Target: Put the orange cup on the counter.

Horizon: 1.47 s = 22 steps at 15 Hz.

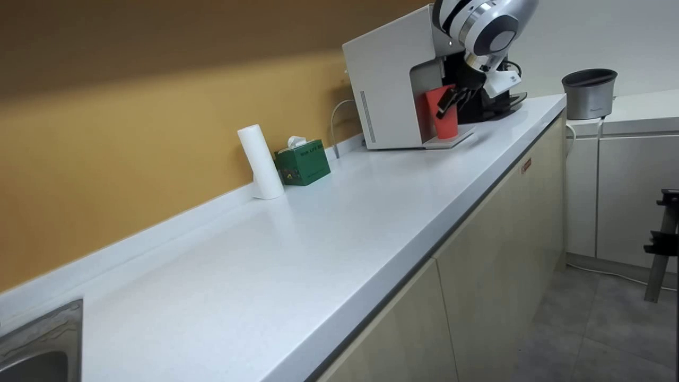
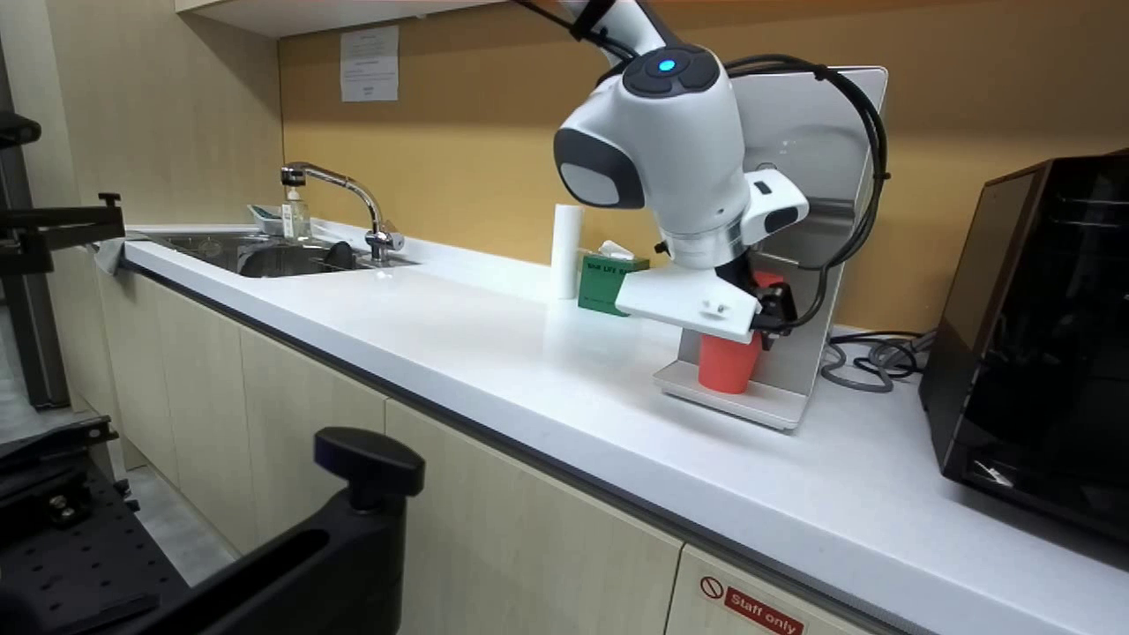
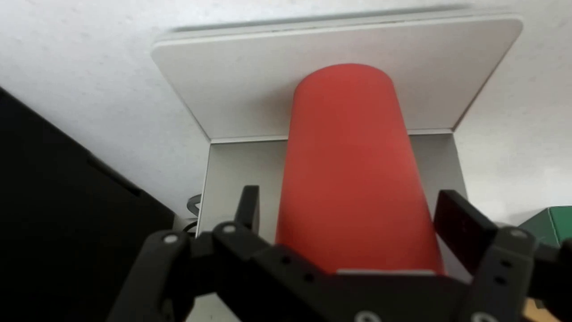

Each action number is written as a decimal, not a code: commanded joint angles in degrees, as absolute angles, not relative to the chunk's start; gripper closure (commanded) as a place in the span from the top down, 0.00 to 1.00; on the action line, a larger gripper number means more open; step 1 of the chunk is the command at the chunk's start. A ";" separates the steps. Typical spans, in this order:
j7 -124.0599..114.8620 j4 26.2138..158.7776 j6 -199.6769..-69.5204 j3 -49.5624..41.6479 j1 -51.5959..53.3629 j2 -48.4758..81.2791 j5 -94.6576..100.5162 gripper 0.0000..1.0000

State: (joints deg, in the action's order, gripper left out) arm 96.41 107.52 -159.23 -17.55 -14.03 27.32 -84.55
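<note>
Fingers (image 3: 248, 208) stand apart and straddle the orange cup (image 3: 351, 170). Wrist view: the cup's long axis runs away from the gripper (image 3: 348, 201), base farthest, so that the pads (image 3: 460, 228) face each other across its width. A gap separates the cup from the pad at the view's left; the pad at the view's right lies just beside the cup wall, contact there indeterminable. The base rests on a pale tray (image 3: 250, 71). In an exterior view, the cup stands upright, the fingers at its upper half, before a white appliance (image 1: 387, 90), probably a drinks dispenser. In an exterior view, the gripper crosses in front of the cup, whose lower wall shows beneath; the tray lies on the white counter (image 2: 529, 353), so the transfer is judged not yet made. The coming move probably turns on this straddle: closure should clamp across the width, and, given the uneven gaps, may nudge the cup sideways before any lift.
</note>
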 commanded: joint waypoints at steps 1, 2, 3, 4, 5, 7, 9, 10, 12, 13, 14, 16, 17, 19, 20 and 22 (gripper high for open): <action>101.33 104.67 -156.25 -16.44 -15.77 28.91 -88.68 0.75; 102.14 104.63 -155.51 -16.43 -15.89 29.00 -89.30 0.73; 102.97 104.70 -155.19 -16.41 -15.93 28.98 -90.05 0.67; 103.63 104.96 -154.93 -16.44 -15.98 28.78 -90.61 0.60; 104.35 105.56 -155.02 -16.53 -16.00 28.25 -91.15 0.55; 105.16 106.95 -155.70 -16.79 -15.86 27.19 -91.75 0.54; 105.90 108.74 -156.83 -16.99 -15.54 25.77 -91.83 0.53; 105.92 109.63 -157.43 -17.05 -15.35 25.07 -91.85 0.51; 106.28 112.17 -159.58 -17.19 -14.68 22.97 -92.16 0.49; 106.76 113.79 -160.95 -17.20 -14.35 21.62 -92.81 0.49; 107.09 115.20 -162.11 -17.15 -14.08 20.45 -93.39 0.49; 109.02 118.66 -164.62 -16.98 -13.52 17.24 -95.87 0.49; 110.48 120.38 -166.01 -16.90 -13.22 15.48 -97.95 0.49; 114.36 123.09 -168.41 -16.98 -12.70 12.33 -103.47 0.49; 116.49 124.37 -169.22 -17.13 -12.47 10.82 -106.53 0.49; 121.02 126.38 -169.83 -17.55 -12.29 8.51 -113.12 0.49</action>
